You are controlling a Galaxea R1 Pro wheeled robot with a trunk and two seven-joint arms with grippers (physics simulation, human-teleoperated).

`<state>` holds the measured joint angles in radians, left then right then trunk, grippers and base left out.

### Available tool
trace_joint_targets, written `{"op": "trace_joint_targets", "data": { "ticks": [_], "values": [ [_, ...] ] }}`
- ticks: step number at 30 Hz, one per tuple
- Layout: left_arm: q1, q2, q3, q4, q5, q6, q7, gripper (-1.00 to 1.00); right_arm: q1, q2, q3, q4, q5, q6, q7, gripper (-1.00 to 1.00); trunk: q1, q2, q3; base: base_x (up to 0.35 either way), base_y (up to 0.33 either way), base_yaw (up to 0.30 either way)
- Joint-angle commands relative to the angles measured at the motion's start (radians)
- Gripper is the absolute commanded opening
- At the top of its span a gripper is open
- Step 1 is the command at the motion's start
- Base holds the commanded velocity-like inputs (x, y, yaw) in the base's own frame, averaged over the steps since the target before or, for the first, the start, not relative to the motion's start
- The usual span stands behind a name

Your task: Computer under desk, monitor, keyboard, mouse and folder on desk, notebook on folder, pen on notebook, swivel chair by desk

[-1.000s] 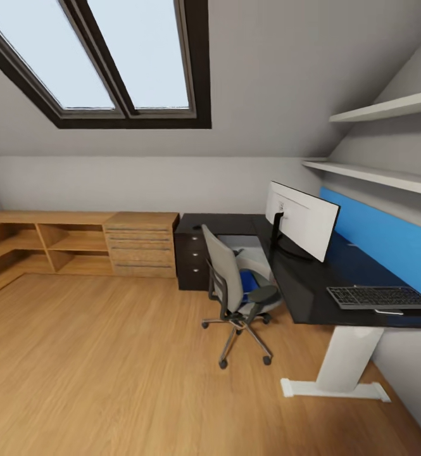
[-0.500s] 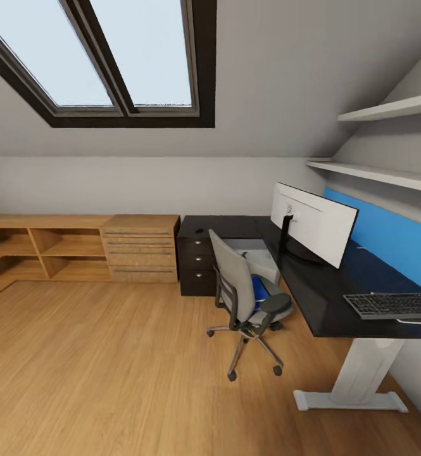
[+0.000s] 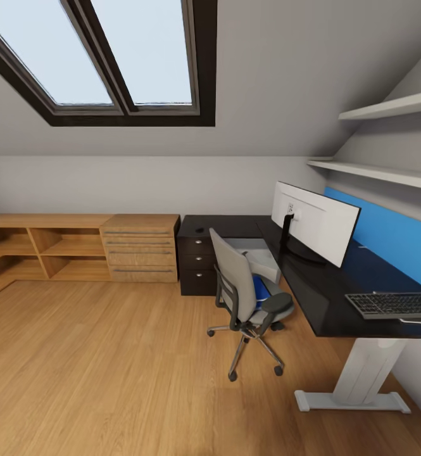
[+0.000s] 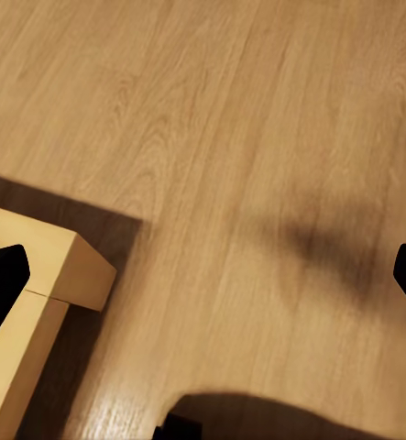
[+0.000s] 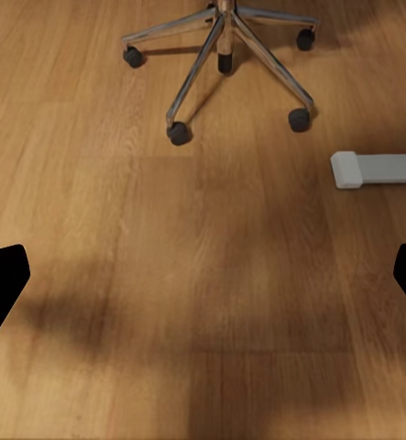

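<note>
The swivel chair (image 3: pixel 235 288) stands on the wood floor at the inner corner of the black desk (image 3: pixel 311 291), its back toward me. On its seat lies the blue folder (image 3: pixel 259 288). The monitor (image 3: pixel 314 221) and the keyboard (image 3: pixel 394 304) are on the desk, with a thin pale item (image 3: pixel 414 321) at the keyboard's front edge. A small dark mouse (image 3: pixel 199 229) rests on the desk's far end. The grey computer (image 3: pixel 256 259) sits under the desk. My left gripper (image 4: pixel 203 284) and right gripper (image 5: pixel 203 280) are open over bare floor, the chair's star base (image 5: pixel 223 41) beyond the right one.
A dark drawer unit (image 3: pixel 194 263) holds up the desk's far end, beside a light wooden cabinet (image 3: pixel 140 248) and low shelving (image 3: pixel 45 250). Wall shelves (image 3: pixel 387 174) and a blue panel (image 3: pixel 397 240) lie behind the desk. The desk's white foot (image 5: pixel 377 170) and a corner of the low shelving (image 4: pixel 42 275) sit on the floor.
The whole head view has shifted a little, so the camera moved closer to the desk. Chair, monitor and keyboard keep their places relative to each other.
</note>
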<state>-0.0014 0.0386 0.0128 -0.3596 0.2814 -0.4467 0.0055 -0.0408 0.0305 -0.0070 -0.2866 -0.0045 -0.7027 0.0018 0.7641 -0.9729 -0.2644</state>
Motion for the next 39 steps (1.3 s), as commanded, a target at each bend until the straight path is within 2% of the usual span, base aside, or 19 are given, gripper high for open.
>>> {"op": "trace_joint_targets", "data": {
  "ticks": [1,12,22,35,39],
  "values": [
    [0.0,0.0,0.001,-0.001,0.0,-0.001,0.001,1.0,-0.001,0.0,-0.001,0.001,0.0,-0.003,0.0,1.0,0.004,-0.008,-0.004,0.001,0.001,0.0],
    [0.0,0.001,0.001,-0.002,0.003,0.006,0.003,1.0,-0.001,0.002,-0.001,0.001,-0.001,-0.003,0.0,1.0,0.046,-0.085,-0.039,0.0,0.0,0.0],
    [0.0,0.001,0.001,-0.005,0.002,0.099,0.003,1.0,-0.001,0.002,-0.001,0.001,0.0,-0.003,0.0,1.0,0.085,-0.155,-0.07,0.0,0.0,0.0],
    [0.0,0.003,0.003,-0.007,0.004,0.108,0.003,1.0,-0.001,0.003,-0.001,0.001,-0.002,-0.003,0.0,1.0,0.134,-0.246,-0.111,0.0,0.0,0.0],
    [0.0,0.0,0.006,-0.034,0.003,0.109,0.003,1.0,-0.001,0.002,0.0,0.001,0.0,-0.004,0.001,1.0,0.15,-0.274,-0.123,0.0,0.0,0.0]
  ]
}}
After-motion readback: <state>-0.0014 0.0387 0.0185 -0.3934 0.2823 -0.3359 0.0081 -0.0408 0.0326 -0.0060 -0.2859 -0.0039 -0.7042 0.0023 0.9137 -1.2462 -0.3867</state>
